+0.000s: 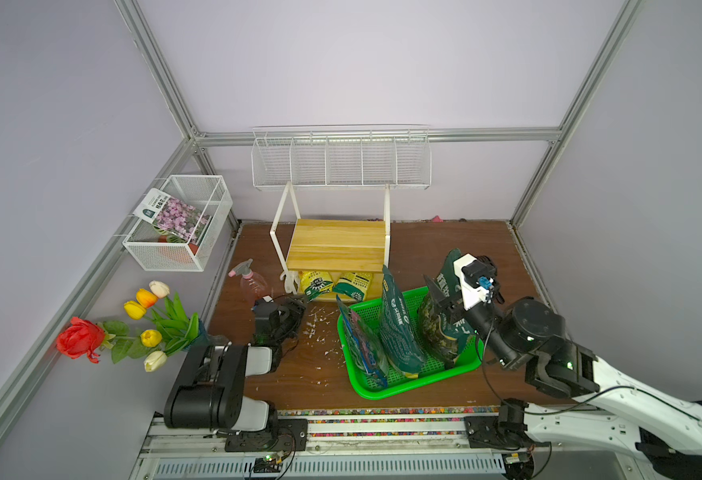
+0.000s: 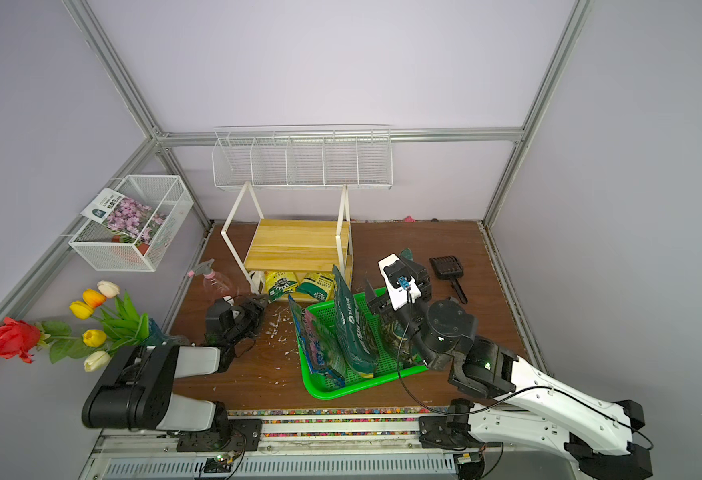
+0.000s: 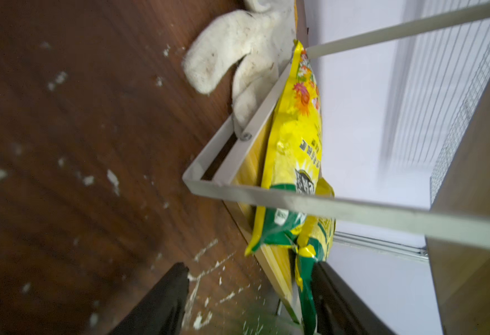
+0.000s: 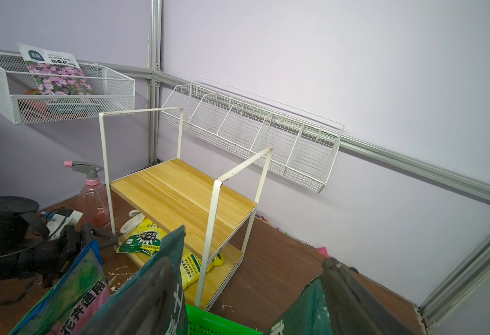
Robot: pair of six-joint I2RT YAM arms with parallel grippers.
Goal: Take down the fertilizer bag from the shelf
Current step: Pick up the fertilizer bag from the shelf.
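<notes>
Fertilizer bag (image 1: 316, 284) on the lower board of the shelf (image 1: 337, 245), at the end nearest the left gripper (image 1: 299, 300). Around the shelf, pale lilac walls (image 1: 362, 62) edged with aluminium framing (image 1: 486, 135); beneath it, a dark brown wood-grain tabletop (image 1: 445, 241), littered with white flecks (image 1: 314, 328) in front of the shelf. Shelf: thin white metal frame, two light yellow boards. In front of the shelf and off toward its other end, a green plastic basket (image 1: 382, 390) with three bags (image 1: 399, 332) standing in it. Bag glossy yellow with a green lower part and a round starburst label, lying on the board, one green corner poking out past the front edge; a second bag (image 1: 355, 284) just beside it. Left fingers (image 3: 162, 298) well apart at the shelf's front corner, the green corner between them and hard by one finger, contact too blurred to tell. Out before the shelf's other end too, right gripper (image 4: 246, 261) with fingers spread wide, clamped on nothing.
</notes>
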